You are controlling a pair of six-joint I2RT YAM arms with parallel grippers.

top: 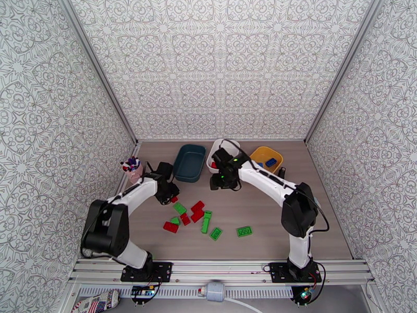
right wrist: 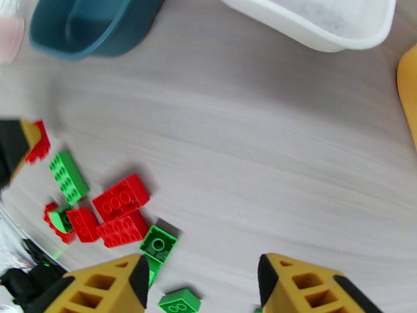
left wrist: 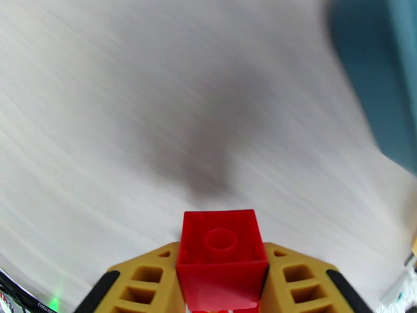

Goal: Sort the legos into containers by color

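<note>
My left gripper (left wrist: 221, 288) is shut on a small red brick (left wrist: 221, 254), held just above the bare table, left of the brick pile; the same red brick (top: 174, 199) shows from above. My right gripper (right wrist: 203, 288) stands open and empty over the table in front of the white tray (right wrist: 313, 27). Loose red bricks (right wrist: 121, 196) and green bricks (right wrist: 69, 176) lie in a cluster at mid-table (top: 195, 215). The dark teal tray (top: 189, 163), the white tray (top: 215, 152) and the yellow tray (top: 260, 152) stand in a row at the back. A blue brick (top: 271, 163) lies in the yellow tray.
A pink cup of pens (top: 134, 170) stands at the left wall beside my left arm. Two green bricks (top: 244, 231) lie apart toward the front right. Patterned walls close in the table on three sides.
</note>
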